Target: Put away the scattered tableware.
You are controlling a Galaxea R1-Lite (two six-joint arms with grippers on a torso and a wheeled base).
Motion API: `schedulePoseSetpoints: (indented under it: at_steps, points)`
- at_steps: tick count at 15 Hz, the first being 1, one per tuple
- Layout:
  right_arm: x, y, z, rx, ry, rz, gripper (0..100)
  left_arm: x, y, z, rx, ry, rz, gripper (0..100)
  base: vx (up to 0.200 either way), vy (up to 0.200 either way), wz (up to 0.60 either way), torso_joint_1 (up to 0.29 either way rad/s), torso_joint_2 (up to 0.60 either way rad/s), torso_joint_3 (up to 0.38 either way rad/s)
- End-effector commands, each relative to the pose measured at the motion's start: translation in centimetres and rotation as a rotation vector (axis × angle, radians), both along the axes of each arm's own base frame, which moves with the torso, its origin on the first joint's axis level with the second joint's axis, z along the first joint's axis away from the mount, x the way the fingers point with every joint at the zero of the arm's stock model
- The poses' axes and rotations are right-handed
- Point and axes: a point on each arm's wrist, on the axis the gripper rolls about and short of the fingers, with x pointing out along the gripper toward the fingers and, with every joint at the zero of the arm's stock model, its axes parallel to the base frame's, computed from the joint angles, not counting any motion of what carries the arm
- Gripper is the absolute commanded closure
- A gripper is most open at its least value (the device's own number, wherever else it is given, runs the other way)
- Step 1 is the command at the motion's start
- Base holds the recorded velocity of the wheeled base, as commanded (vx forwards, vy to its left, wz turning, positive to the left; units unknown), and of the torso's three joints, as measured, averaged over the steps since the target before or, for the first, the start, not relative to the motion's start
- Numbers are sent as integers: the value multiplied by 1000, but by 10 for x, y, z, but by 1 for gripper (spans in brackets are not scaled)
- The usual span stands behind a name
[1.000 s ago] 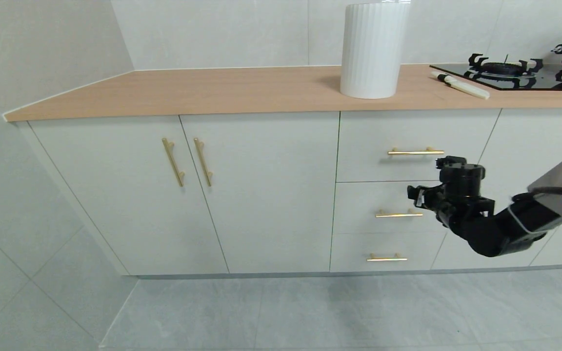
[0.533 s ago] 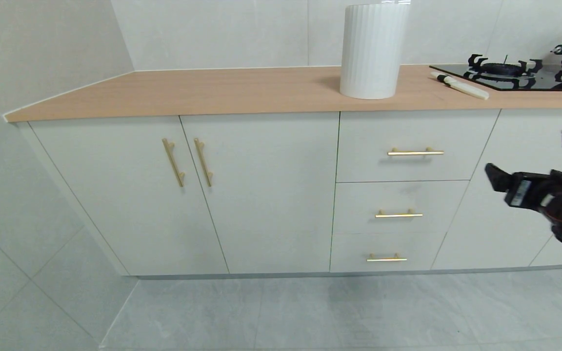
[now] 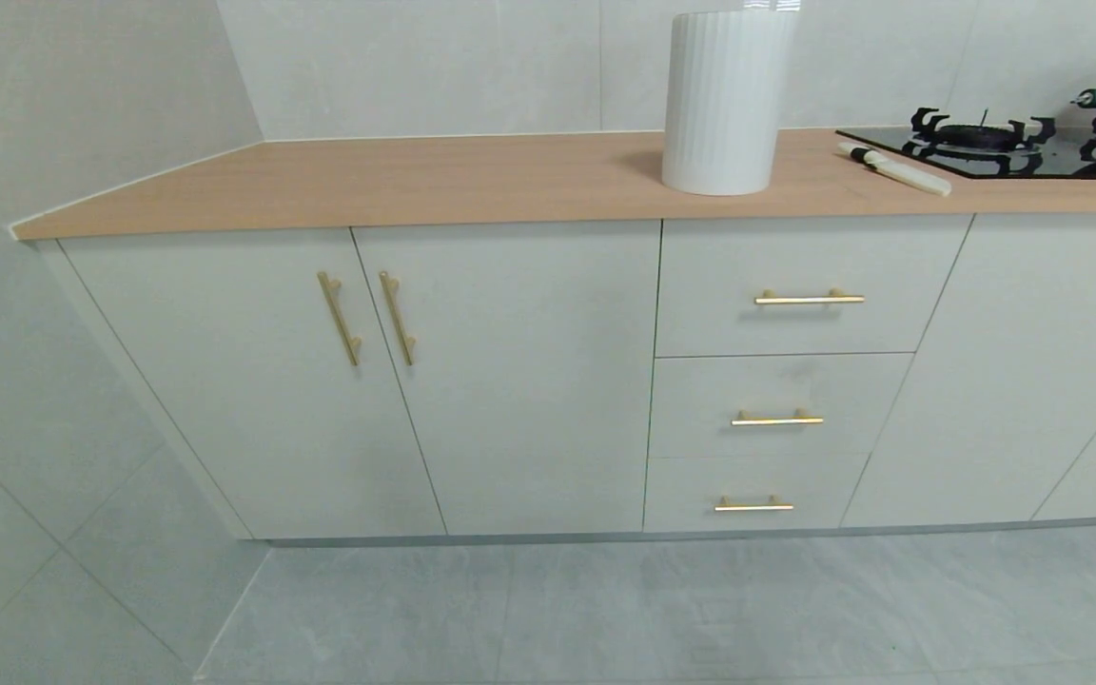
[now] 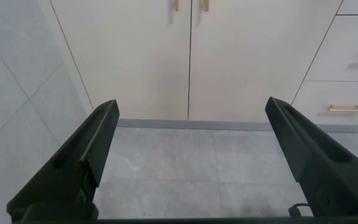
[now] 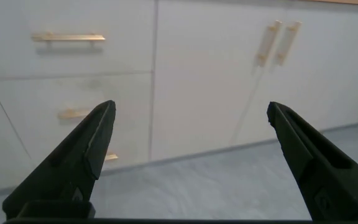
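Since the drawers [image 3: 795,385] are shut, the left tool [image 4: 191,104] and right tool [image 5: 191,106] gape empty, likely free to pull one open.

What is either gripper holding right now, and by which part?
Nothing is held. The left gripper and the right gripper both have their jaws wide open with nothing between them.

1. The left gripper [image 4: 190,106] has its jaws spread wide. Its two dark fingers [image 4: 82,165] reach forward from the wrist and taper to slim tips.
2. The right gripper [image 5: 190,107] is spread just as wide, and its fingers [image 5: 79,162] are dark and wedge-shaped too.
3. Each gripper is empty, with its two fingertips level with one another.
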Motion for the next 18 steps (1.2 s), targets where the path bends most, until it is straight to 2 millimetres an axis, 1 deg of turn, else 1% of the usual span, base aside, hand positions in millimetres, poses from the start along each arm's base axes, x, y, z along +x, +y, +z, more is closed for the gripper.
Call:
schedulePoseSetpoints:
  at_steps: [1, 3, 4, 5, 6, 7, 8, 9, 10, 11, 14, 18]
  points:
    - [-72, -5, -24, -15, -116, -88, 0, 0, 0, 0, 0, -1, 1, 0, 0, 0, 0, 0, 0, 0]
    - [-80, -4, -35, -14, -144, -112, 0, 0, 0, 0, 0, 0, 1, 0, 0, 0, 0, 0, 0, 0]
    - [-77, -3, -46, -11, -128, -108, 0, 0, 0, 0, 0, 0, 1, 0, 0, 0, 0, 0, 0, 0]
    - [-77, -3, -46, -11, -128, -108, 0, 0, 0, 0, 0, 0, 1, 0, 0, 0, 0, 0, 0, 0]
    - [-63, -1, -71, 34, -77, -14, 0, 0, 0, 0, 0, 0, 1, 0, 0, 0, 0, 0, 0, 0]
    - [-57, 1, -84, 58, -44, 89, 0, 0, 0, 0, 0, 0, 1, 0, 0, 0, 0, 0, 0, 0]
    - [-55, 2, -90, 76, -25, 151, 0, 0, 0, 0, 0, 0, 1, 0, 0, 0, 0, 0, 0, 0]
    - [-52, 4, -99, 127, 13, 247, 0, 0, 0, 0, 0, 0, 1, 0, 0, 0, 0, 0, 0, 0]
    - [-52, 5, -101, 171, 18, 291, 0, 0, 0, 0, 0, 0, 1, 0, 0, 0, 0, 0, 0, 0]
    - [-52, 5, -104, 180, 52, 299, 0, 0, 0, 0, 0, 0, 1, 0, 0, 0, 0, 0, 0, 0]
    - [-52, 6, -105, 146, 73, 339, 0, 0, 0, 0, 0, 0, 1, 0, 0, 0, 0, 0, 0, 0]
    - [-52, 6, -105, 143, 72, 342, 0, 0, 0, 0, 4, 1, 1, 0, 0, 0, 0, 0, 0, 0]
